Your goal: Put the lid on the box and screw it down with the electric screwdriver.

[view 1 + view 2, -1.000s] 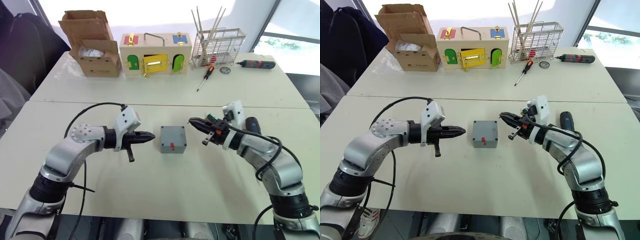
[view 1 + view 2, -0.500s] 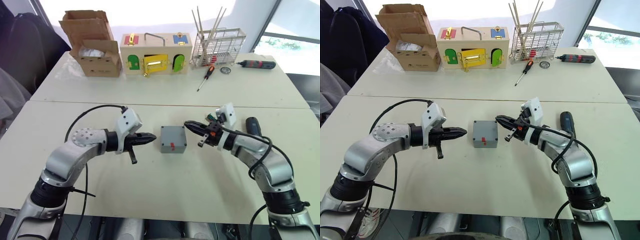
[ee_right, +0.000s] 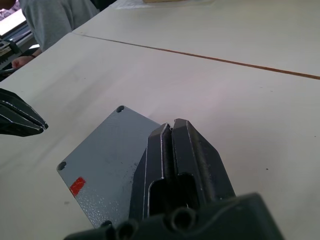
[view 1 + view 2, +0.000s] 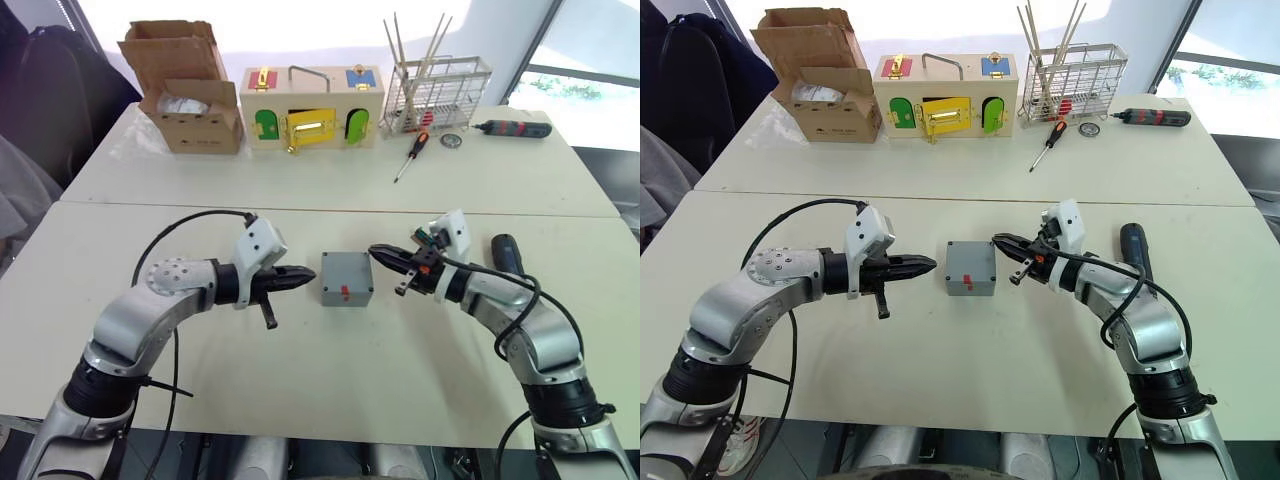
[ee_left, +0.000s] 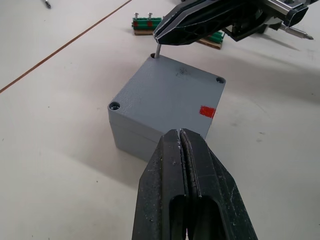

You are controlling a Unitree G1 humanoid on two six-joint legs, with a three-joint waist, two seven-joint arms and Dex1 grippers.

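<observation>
The grey box [image 4: 346, 292] stands mid-table with the lid [image 5: 170, 95] lying flat on top, a red mark near one edge. My left gripper [image 4: 305, 279] is shut and empty, its tips just off the box's left side. My right gripper [image 4: 375, 250] is shut on a thin metal screw [image 5: 157, 50], which hangs point-down at the lid's far right corner hole. The electric screwdriver [image 4: 505, 250], black with a blue band, lies on the table beyond my right forearm, touched by neither gripper.
Along the far table stand a cardboard box [image 4: 185, 90], a wooden box with coloured doors [image 4: 310, 108] and a wire rack [image 4: 435, 95]. A red-and-black manual screwdriver [image 4: 410, 155] and a slim black tool [image 4: 512, 128] lie near the rack.
My right gripper has moved slightly left and down at the box's far right corner. My left gripper has edged a little closer to the box.
</observation>
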